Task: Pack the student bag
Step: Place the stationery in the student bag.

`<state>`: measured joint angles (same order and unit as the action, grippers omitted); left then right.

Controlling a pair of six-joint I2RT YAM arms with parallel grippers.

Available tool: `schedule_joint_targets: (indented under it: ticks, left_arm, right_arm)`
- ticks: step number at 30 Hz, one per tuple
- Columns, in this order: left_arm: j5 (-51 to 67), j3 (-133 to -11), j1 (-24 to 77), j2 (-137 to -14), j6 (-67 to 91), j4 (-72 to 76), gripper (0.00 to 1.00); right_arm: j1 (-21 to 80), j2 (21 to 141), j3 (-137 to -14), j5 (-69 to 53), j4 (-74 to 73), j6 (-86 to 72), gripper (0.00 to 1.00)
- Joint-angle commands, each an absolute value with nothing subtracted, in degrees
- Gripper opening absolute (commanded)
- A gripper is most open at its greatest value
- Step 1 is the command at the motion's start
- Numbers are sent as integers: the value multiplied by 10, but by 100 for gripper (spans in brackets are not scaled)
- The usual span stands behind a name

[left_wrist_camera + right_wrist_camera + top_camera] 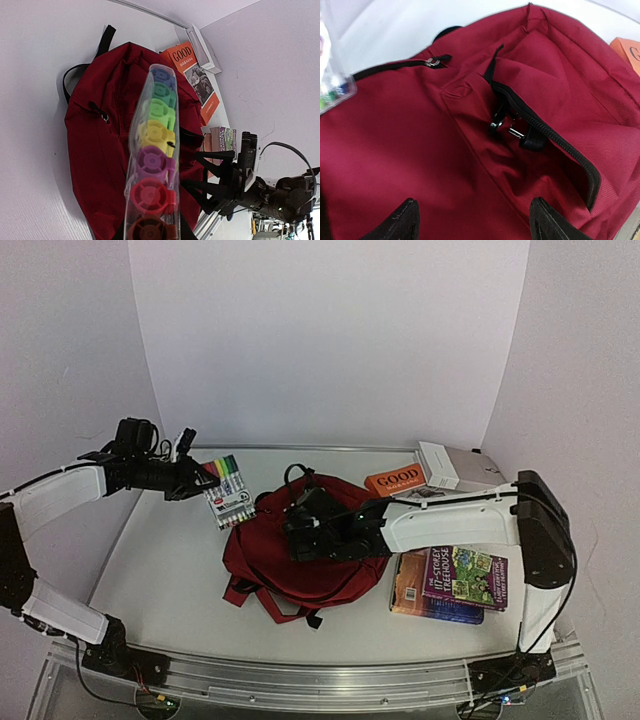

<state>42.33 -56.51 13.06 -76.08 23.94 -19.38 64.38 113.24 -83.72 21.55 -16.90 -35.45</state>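
Student bag [300, 558] lies on the table [160, 570], pocket part-unzipped; my right gripper [474, 221] hangs released above it; left gripper [198, 483] clenched on the marker pack [229, 494]; I'd pinch the zip pull [510, 131] squarely first.

The orange book [398, 480] reads "GOOD"; the colourful book [465, 578] reads "STOREY TREEHOUSE".

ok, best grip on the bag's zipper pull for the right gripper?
Probably pinch the black pull tab hanging off the metal slider on the student bag, with the open right gripper coming down from above. The tab stands clear of the fabric; the slider lies tucked against it.
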Motion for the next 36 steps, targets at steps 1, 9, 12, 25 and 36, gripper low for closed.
schedule_joint_targets:
  ticks: [1,9,12,25,36]
  left_arm:
    - [429,-591,129,-760,227,-194,0]
    - [394,-652,128,-763,158,-282,0]
    - [392,-648,128,-762,146,-277,0]
    - [412,-607,122,-748,138,-239,0]
    - [428,-612,122,-759,129,-252,0]
  right_arm:
    - [643,1189,-914,305,-181,-345,77]
    - [626,1286,-997,346,-204,-342,72]
    - [616,1315,-1025,372,-221,-340,72]
    - [573,1292,-971,463,-282,-335,72]
    - [573,1249,-939,436,-318,-324,75]
